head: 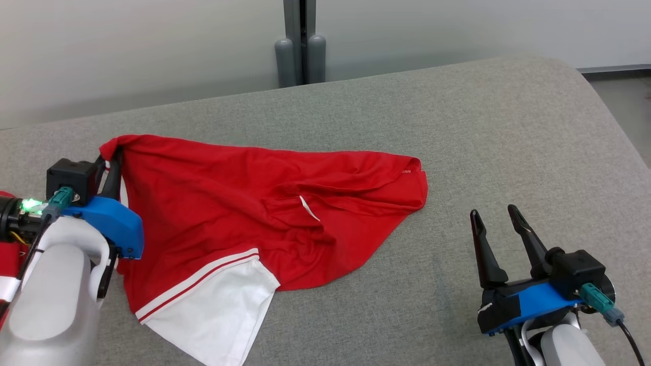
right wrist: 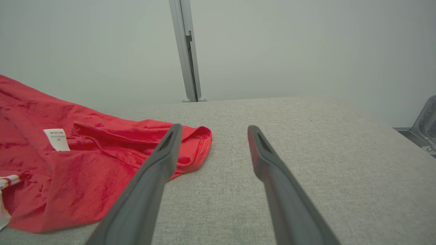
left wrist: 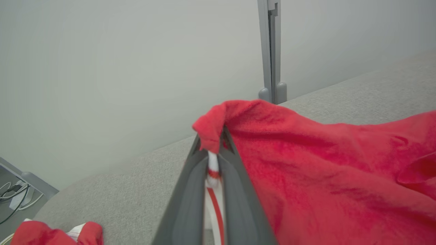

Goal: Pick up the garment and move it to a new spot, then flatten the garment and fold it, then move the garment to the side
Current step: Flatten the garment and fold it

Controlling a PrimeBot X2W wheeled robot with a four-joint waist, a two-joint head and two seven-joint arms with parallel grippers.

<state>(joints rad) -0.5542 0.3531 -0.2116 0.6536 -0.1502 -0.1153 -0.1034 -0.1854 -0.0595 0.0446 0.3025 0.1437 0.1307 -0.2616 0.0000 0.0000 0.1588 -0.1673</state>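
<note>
garment (head: 244, 203) – raised corner clamped in the left gripper (head: 114, 155); right gripper (head: 494, 211) spread wide over grey cushion (head: 508, 127) beyond its hem.

A grey post (head: 300, 30) stands behind the grey fabric-covered surface (head: 508, 127).

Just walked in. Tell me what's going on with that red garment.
The robot's left claw is shut on a bunched edge of the red garment, pinching it between its fingertips. The rest of the garment lies rumpled on the grey padded surface, neither flattened nor folded. The right claw hangs open off to the side, apart from the cloth and holding nothing.
</note>
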